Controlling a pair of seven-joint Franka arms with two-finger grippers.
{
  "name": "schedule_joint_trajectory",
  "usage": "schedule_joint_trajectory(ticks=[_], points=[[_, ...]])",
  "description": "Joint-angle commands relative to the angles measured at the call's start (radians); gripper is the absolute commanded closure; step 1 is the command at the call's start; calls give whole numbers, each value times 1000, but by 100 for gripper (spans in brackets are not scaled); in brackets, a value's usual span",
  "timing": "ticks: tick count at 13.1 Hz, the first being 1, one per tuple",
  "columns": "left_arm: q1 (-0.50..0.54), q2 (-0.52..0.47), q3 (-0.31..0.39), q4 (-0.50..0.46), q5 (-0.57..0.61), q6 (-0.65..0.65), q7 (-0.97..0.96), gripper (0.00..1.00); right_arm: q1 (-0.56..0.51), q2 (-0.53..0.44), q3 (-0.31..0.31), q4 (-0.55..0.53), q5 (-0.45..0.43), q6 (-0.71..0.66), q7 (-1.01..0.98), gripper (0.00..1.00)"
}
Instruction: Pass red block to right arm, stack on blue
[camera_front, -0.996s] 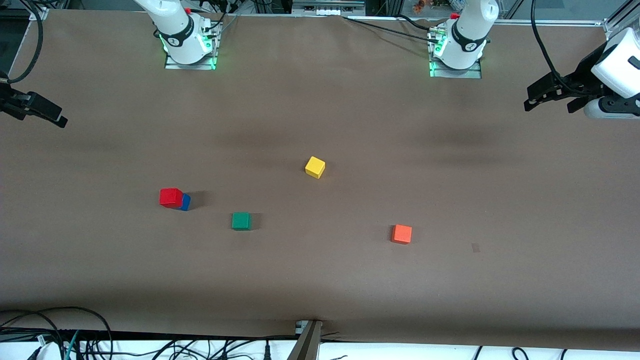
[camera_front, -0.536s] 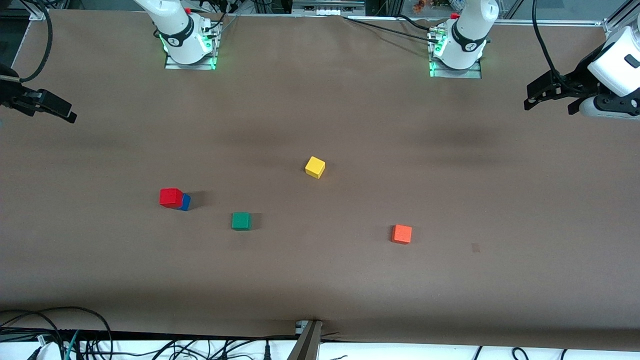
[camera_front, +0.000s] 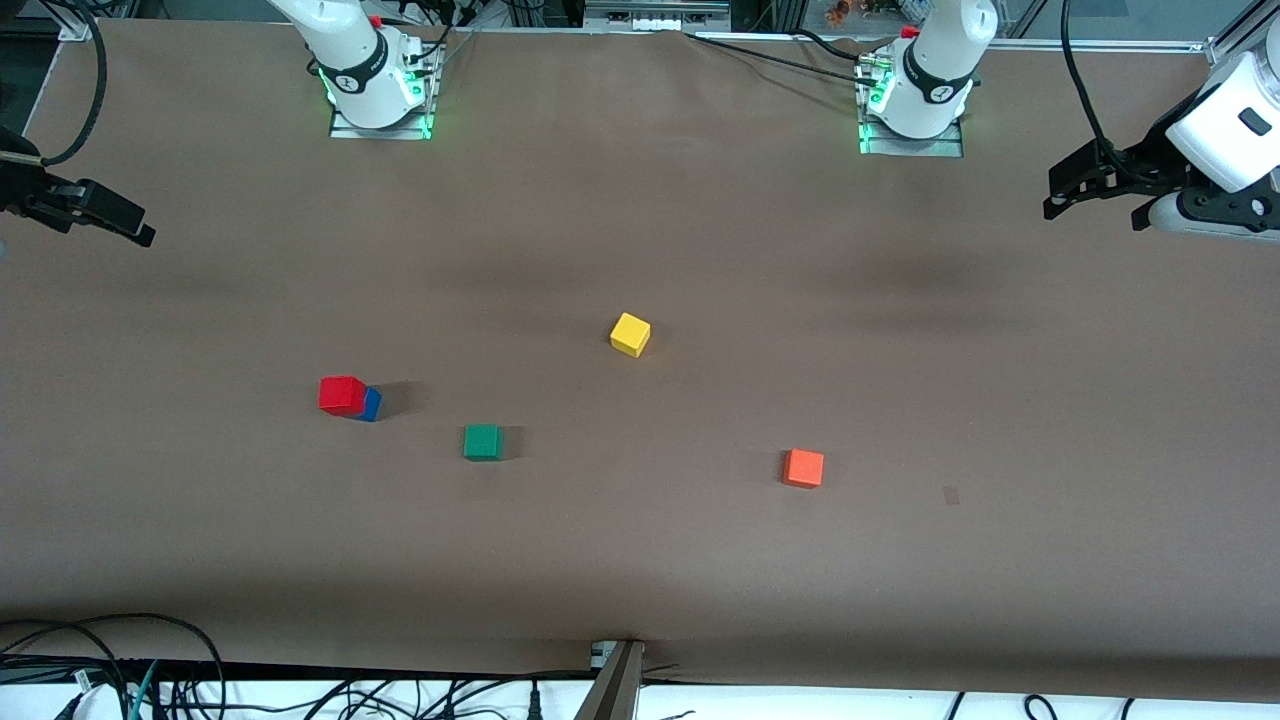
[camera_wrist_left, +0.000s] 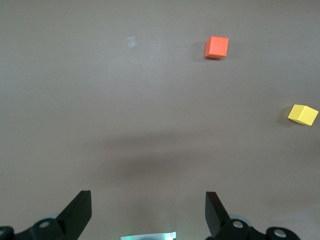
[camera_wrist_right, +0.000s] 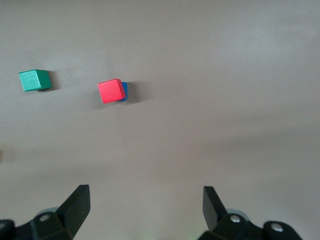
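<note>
— Where is the red block (camera_front: 342, 394) at this moment?

— It sits on top of the blue block (camera_front: 371, 404), toward my right arm's end of the brown table (camera_front: 640, 560). The red one is set a little off-centre, so 1 edge of the blue shows beside it. Nothing of mine touches either.

— And your 2 grippers?

— My right gripper (camera_front: 95, 210) hangs high over the table top, toward the right arm's end, well apart from the stack; its fingers (camera_wrist_right: 75, 207) stand wide open and empty. My left gripper (camera_front: 1090, 190) hangs high over the table top, toward the left arm's end, its fingers (camera_wrist_left: 77, 212) also spread wide, holding nothing.

— What else lies on the table?

— 3 more blocks, all apart from each other. The green block (camera_front: 482, 441) rests near the stack, slightly nearer the front camera. The yellow block (camera_front: 630, 334) lies mid-table, farther from that camera. The orange block (camera_front: 803, 467) sits toward the left arm's end.
</note>
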Motion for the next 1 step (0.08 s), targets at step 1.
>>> schedule_joint_trajectory(ticks=[1], points=[[-6,24,-1,37,23,-1,14,0,-2,-12,6,-12,9,-9,9,0]])
